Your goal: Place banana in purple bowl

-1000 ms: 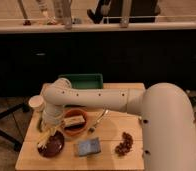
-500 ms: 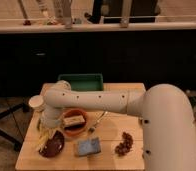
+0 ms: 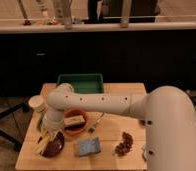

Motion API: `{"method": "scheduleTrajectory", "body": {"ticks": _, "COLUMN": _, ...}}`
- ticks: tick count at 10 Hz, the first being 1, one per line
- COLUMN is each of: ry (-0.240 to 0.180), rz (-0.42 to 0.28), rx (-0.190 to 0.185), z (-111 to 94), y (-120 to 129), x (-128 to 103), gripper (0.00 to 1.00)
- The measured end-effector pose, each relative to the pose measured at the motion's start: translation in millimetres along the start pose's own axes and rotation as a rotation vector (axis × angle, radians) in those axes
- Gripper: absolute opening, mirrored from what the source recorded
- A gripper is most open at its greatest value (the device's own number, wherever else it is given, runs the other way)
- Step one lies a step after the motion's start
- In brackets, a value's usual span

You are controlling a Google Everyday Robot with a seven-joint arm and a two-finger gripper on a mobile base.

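Observation:
The purple bowl (image 3: 53,146) sits at the table's front left corner. The banana (image 3: 42,142) is pale yellow. It slants down from my gripper across the bowl's left side, its lower end near the rim. My gripper (image 3: 46,133) is right above the bowl's back edge, pointing down, shut on the banana's upper end. The arm reaches in from the right and bends down at a white elbow (image 3: 61,98).
An orange-brown bowl (image 3: 76,129) holding a tan block (image 3: 74,120) stands just right of the gripper. A pale cup (image 3: 37,103) is behind left, a green tray (image 3: 81,82) at the back. A blue sponge (image 3: 88,146) and a brown cluster (image 3: 124,143) lie in front.
The gripper with the banana has moved a little down and left, still over the purple bowl.

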Motion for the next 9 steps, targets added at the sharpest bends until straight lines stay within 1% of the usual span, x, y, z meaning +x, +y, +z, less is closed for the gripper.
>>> {"method": "scheduleTrajectory", "body": {"ticks": 6, "ry": -0.004, "rz": 0.005, "rx": 0.018, "z": -1.3, "y": 7.4, "x": -5.4, "gripper": 0.0}}
{"method": "scheduleTrajectory", "body": {"ticks": 7, "ry": -0.006, "rz": 0.011, "rx": 0.016, "z": -1.5, "y": 8.6, "x": -5.7, "gripper": 0.07}}
{"method": "scheduleTrajectory", "body": {"ticks": 9, "ry": -0.013, "rz": 0.014, "rx": 0.011, "z": -0.9, "y": 9.7, "x": -6.4, "gripper": 0.27}}
